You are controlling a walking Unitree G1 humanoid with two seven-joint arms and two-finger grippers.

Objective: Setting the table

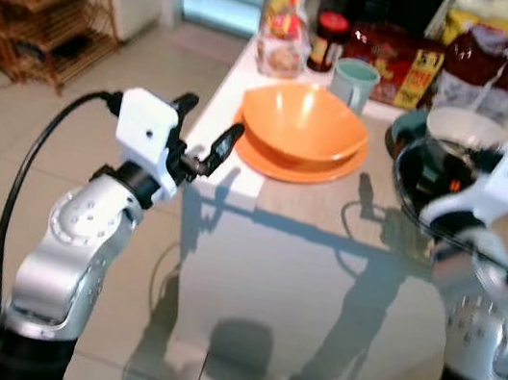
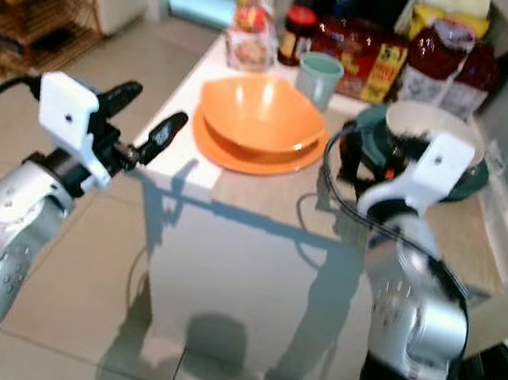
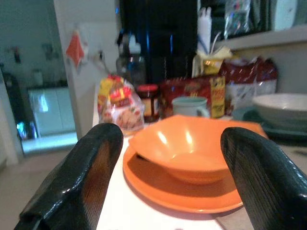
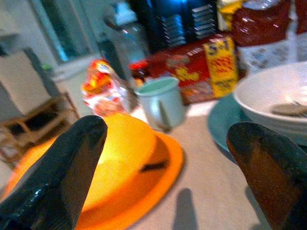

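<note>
Claws, two, nearest items: left claw (image 1: 206,140) raised just off the near corner of the white surface (image 1: 273,252), fingers apart, holding nothing; right claw (image 4: 163,158) over the surface's far side, its white wrist housing by the dark dishes, fingers apart and empty in the right wrist view.

Orange bowl (image 1: 302,122): directly ahead of the left claw, close beyond its fingertips, seated upright in an orange plate (image 1: 278,165); plate lies near the surface's edge on the left claw's side.

Teal plate (image 2: 368,121) with white bowl (image 2: 426,124) on it: just ahead of the right claw, to its outer side; something pale lies in the bowl, too blurred to identify.

Pale green mug (image 1: 354,82): beyond the orange bowl, between the two claws' lines of reach, upright, handle toward the robot in the right wrist view.

Farther row, at the back of the surface: bagged snack (image 1: 282,34); dark jar with red lid (image 1: 329,41); red carton (image 1: 398,58); dark red packets (image 1: 479,67).

Hazards, as judged: bowl sits loose in its plate, so a pinch on the bowl rim alone could tip or slide it off the plate; a push from the left claw could carry plate and bowl toward the mug, or a pull could take them over the near edge; right claw, crowded by the teal plate, could knock the white bowl when moving.
</note>
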